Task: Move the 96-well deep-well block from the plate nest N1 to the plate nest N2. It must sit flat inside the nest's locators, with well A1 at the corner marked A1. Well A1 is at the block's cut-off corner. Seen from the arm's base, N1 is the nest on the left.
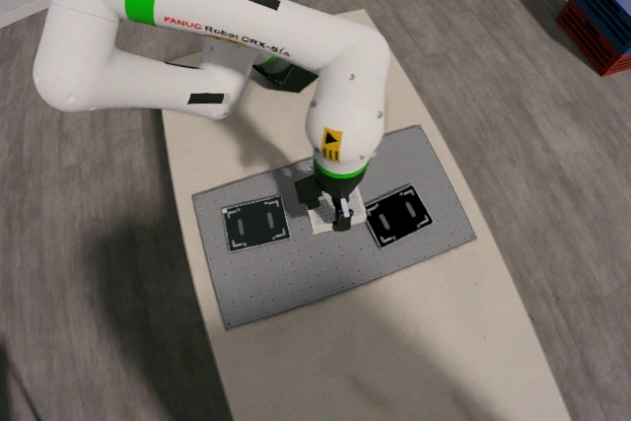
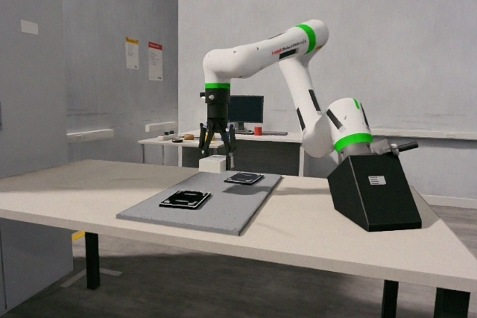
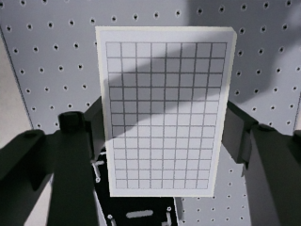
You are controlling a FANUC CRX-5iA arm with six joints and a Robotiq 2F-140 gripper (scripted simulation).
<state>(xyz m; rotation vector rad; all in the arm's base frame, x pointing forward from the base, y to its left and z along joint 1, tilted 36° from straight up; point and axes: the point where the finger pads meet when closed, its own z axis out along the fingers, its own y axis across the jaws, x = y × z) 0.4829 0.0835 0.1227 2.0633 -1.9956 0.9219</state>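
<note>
The white 96-well deep-well block [image 1: 320,218] [image 2: 212,164] [image 3: 165,113] hangs in the air above the grey perforated base plate [image 1: 306,278] [image 2: 227,214] [image 3: 47,71], between the two black nests. My gripper [image 1: 325,210] [image 2: 216,151] [image 3: 160,106] points straight down and is shut on the block's two long sides. Nest N1 [image 1: 398,215] [image 2: 185,199] is empty. Nest N2 [image 1: 256,223] [image 2: 244,178] is empty too and has a small white mark at one corner. In the wrist view, part of a black nest [image 3: 136,213] shows below the block.
The base plate lies on a beige table [image 1: 407,329] [image 2: 327,237]. The arm's black pedestal [image 2: 373,191] stands on the table beside the plate. A red and blue crate [image 1: 598,19] sits on the floor far off.
</note>
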